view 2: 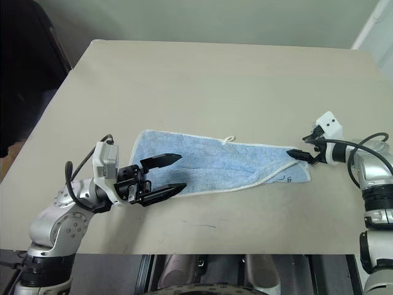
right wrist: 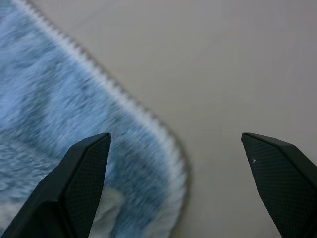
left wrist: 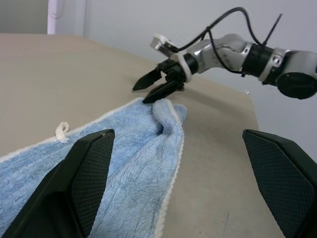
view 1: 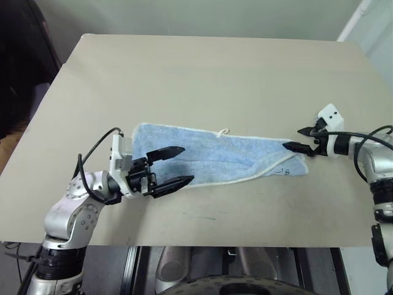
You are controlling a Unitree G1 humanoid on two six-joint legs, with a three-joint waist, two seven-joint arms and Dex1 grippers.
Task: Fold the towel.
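The light blue towel [view 1: 215, 157] lies in a long strip across the middle of the tan table [view 1: 202, 80], its white loop tag [view 1: 224, 131] on the far edge. My left gripper [view 1: 187, 164] is open and points along the towel over its left part, nothing between its fingers. My right gripper [view 1: 292, 139] is open at the towel's right end, one fingertip at the bunched far corner. The left wrist view shows that corner [left wrist: 166, 111] puckered just under the right gripper [left wrist: 139, 95]. In the right wrist view the white-edged corner [right wrist: 148, 144] lies between my open fingers [right wrist: 84, 173].
The table's near edge [view 1: 202, 244] runs well below the towel. Bare tabletop stretches beyond the towel to the far edge [view 1: 209, 37]. A dark area [view 1: 24, 67] lies past the table's left side.
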